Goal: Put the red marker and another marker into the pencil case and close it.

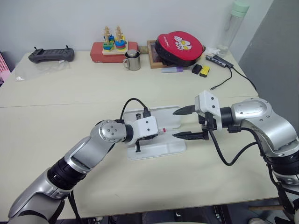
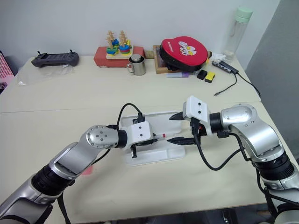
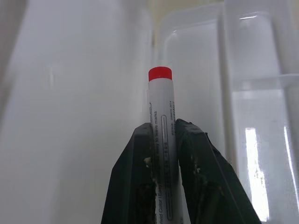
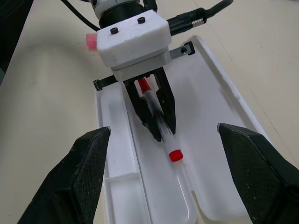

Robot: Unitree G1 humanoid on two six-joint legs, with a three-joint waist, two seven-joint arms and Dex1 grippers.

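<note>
Left claw clamped on the red marker over the open pencil case; right claw spread wide beside it.

Left eye view: left claw (image 1: 148, 138) hangs low over the white pencil case (image 1: 172, 117), which lies open on the desk (image 1: 70, 102); the right claw (image 1: 185, 122) points in from the case's right end, fingers well apart. Right eye view: the red marker (image 2: 159, 136) juts from the left claw toward the right claw; a pink object (image 2: 87, 171) lies on the desk beside the left arm, too small to identify. Left wrist view: both black fingers (image 3: 198, 154) pinch the marker's white printed barrel, red end forward, just above the tray. Right wrist view: the marker slants down into the case's wide compartment, red tip (image 4: 175, 155) near its floor; whether it touches, I cannot tell.
</note>
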